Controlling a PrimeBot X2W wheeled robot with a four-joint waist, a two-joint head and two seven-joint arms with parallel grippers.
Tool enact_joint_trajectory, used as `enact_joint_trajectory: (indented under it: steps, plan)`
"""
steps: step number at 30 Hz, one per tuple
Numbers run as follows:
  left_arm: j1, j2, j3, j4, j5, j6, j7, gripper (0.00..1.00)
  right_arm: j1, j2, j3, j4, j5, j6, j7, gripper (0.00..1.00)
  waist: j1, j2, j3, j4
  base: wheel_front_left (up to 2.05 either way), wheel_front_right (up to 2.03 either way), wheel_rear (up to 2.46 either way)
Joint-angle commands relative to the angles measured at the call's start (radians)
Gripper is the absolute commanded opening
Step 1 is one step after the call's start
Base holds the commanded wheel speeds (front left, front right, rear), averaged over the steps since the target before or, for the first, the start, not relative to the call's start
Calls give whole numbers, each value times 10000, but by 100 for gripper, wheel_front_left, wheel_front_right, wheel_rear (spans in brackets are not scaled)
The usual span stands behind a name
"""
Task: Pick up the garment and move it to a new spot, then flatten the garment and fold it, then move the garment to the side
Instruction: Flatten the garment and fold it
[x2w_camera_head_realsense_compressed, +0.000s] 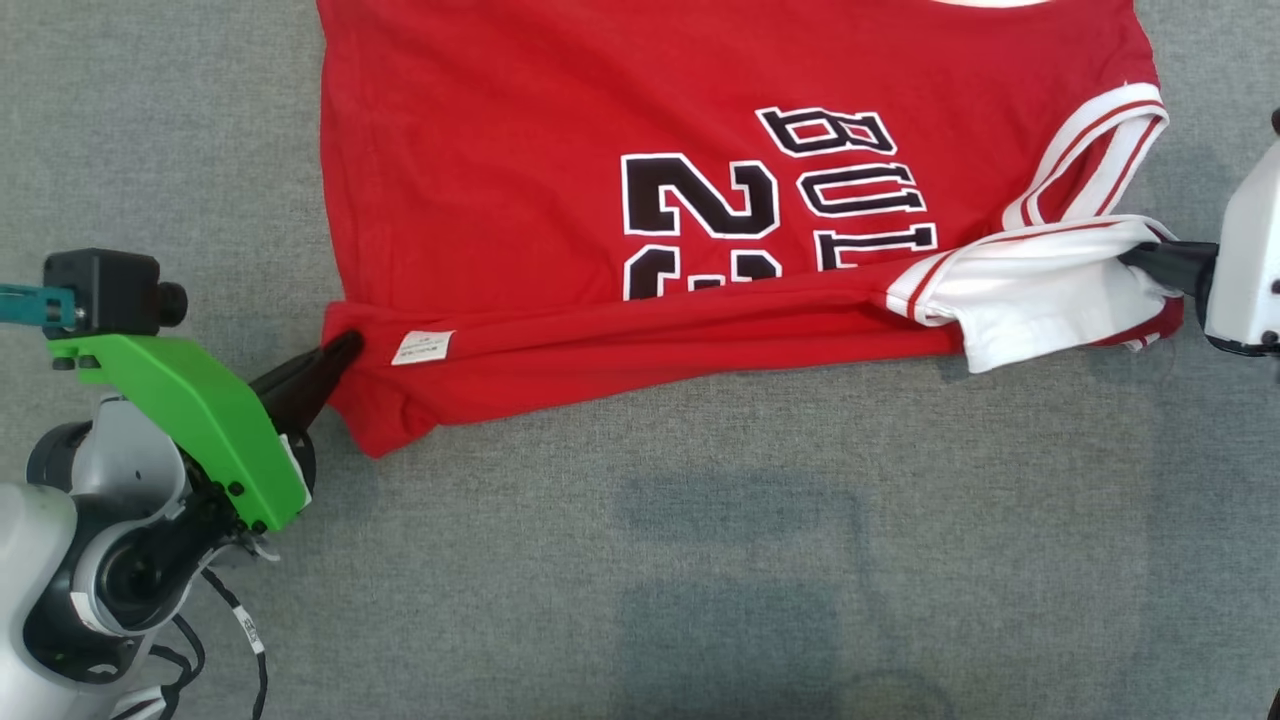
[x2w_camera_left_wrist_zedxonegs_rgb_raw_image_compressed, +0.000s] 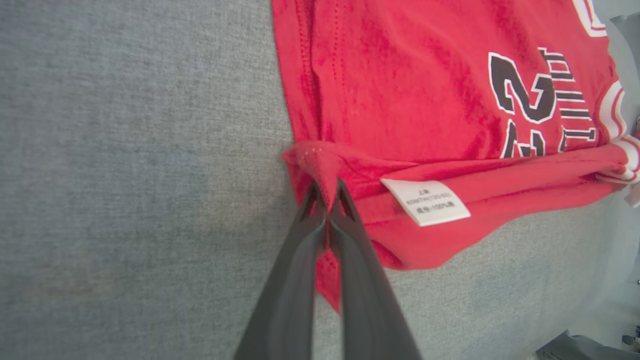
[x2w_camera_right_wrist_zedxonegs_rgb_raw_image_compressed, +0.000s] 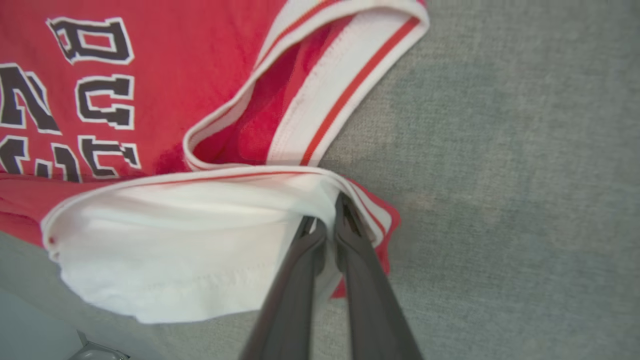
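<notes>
grey surface (x2w_camera_head_realsense_compressed: 700, 560) under all. 1 red garment (x2w_camera_head_realsense_compressed: 560, 150) lies on it, long axis l-r w/ near edge doubled over. i hold 2 ends: left gripper (x2w_camera_head_realsense_compressed: 345, 350) clamped on hem corner, right gripper (x2w_camera_head_realsense_compressed: 1135, 255) clamped on white trim. fold goes away from me, right gripper farther than left. 1 white label (x2w_camera_head_realsense_compressed: 422, 347) by left tips.

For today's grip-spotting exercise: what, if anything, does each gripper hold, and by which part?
Both hold the red jersey: the left gripper pinches a hem corner near the label, the right gripper the white sleeve.
</notes>
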Motion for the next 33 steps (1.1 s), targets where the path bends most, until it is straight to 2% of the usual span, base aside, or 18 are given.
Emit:
enact_joint_trajectory:
  steps: [1,2,3,4,9,14,18,23,27,33]
  plan:
    - [-154,-8,-48,103,96,-27,0,44,-62,45,10,100,-151,4,-230,100,-1,89,-38,2,0,0,0]
    - [-162,-15,-58,166,163,-16,-49,51,-99,43,78,136,-212,4,-431,100,-1,89,-64,1,0,0,0]
    - [-160,-3,-63,230,242,-8,-119,80,-108,78,79,223,-286,4,-615,100,-1,89,-113,-9,0,0,0]
    - [-126,-7,-77,281,273,2,-184,100,-104,105,124,280,-347,4,-811,100,-1,89,-174,-24,0,0,0]
    - [226,47,82,321,498,62,-648,100,-273,34,137,608,-530,4,-2377,100,-1,89,-537,-178,0,0,0]
    - [1043,108,464,-276,682,272,-1600,100,292,-168,148,357,-9,4,-3730,100,-1,89,-980,-395,0,0,0]
    - [1981,-85,651,-1000,894,528,-2566,100,1395,-516,110,-375,506,4,-4697,100,-1,89,-1241,-444,0,0,0]
    - [2959,-424,526,-1587,1294,810,-3475,100,3335,-973,208,-1006,626,4,-5867,100,-1,89,-1245,-514,0,0,0]
    - [3180,-641,282,-1464,1504,899,-3759,100,4282,-1090,463,-732,381,4,-6787,100,-1,89,-1110,-544,0,0,0]
    - [2876,-658,-17,-1129,1865,885,-3632,100,4189,-1021,792,-121,445,4,-7379,100,-1,89,-1012,-530,0,0,0]
